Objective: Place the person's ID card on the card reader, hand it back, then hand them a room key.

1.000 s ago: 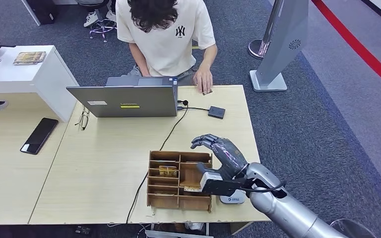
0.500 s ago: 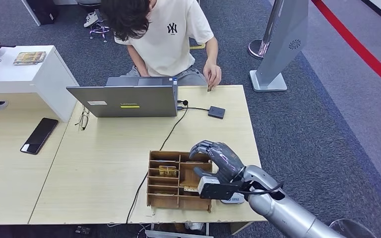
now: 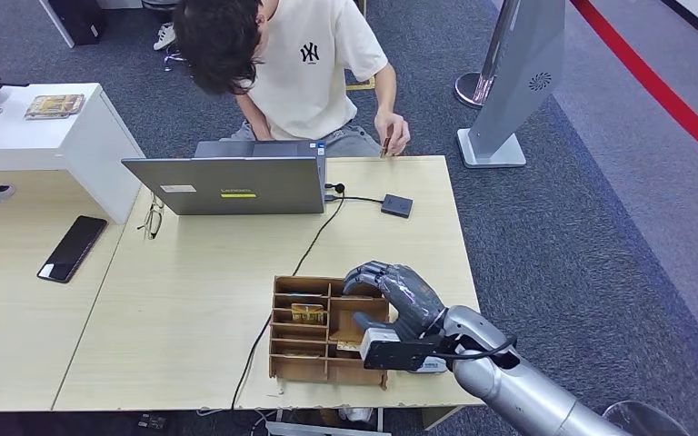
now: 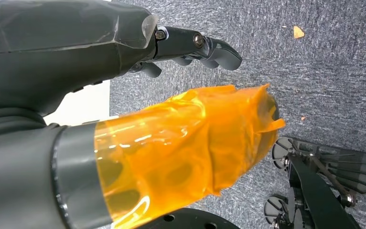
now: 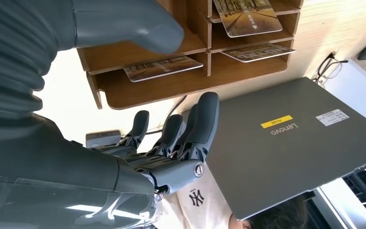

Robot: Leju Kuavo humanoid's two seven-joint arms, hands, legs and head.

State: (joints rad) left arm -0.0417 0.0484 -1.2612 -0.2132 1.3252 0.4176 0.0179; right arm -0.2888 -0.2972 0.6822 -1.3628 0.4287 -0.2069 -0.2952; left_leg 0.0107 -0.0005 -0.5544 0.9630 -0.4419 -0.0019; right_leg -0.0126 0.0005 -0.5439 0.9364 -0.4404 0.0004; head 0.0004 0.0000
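Note:
My right hand (image 3: 398, 298) hovers with fingers apart and curved over the right side of a wooden card organizer (image 3: 284, 367) near the table's front edge, holding nothing. In the right wrist view its fingers (image 5: 205, 119) hang beyond the organizer (image 5: 138, 90), whose slots hold room key cards (image 5: 161, 67). The black card reader (image 3: 396, 205) lies on the table's far right, on a cable. The person (image 3: 318, 54) behind the laptop holds a small card (image 3: 386, 144) upright just above the far table edge. My left hand (image 4: 100, 71) hangs over carpet with nothing in it, its thumb wrapped in orange tape.
A grey laptop (image 3: 227, 184) stands at the back of the table, with glasses (image 3: 152, 220) beside it and a black phone (image 3: 71, 247) on the left table. A white device (image 3: 429, 365) lies under my right wrist. A white cabinet (image 3: 45, 127) stands far left.
My right hand has sunk and drifted left, closer over the organizer. The person has lifted the card off the table and leaned to the side.

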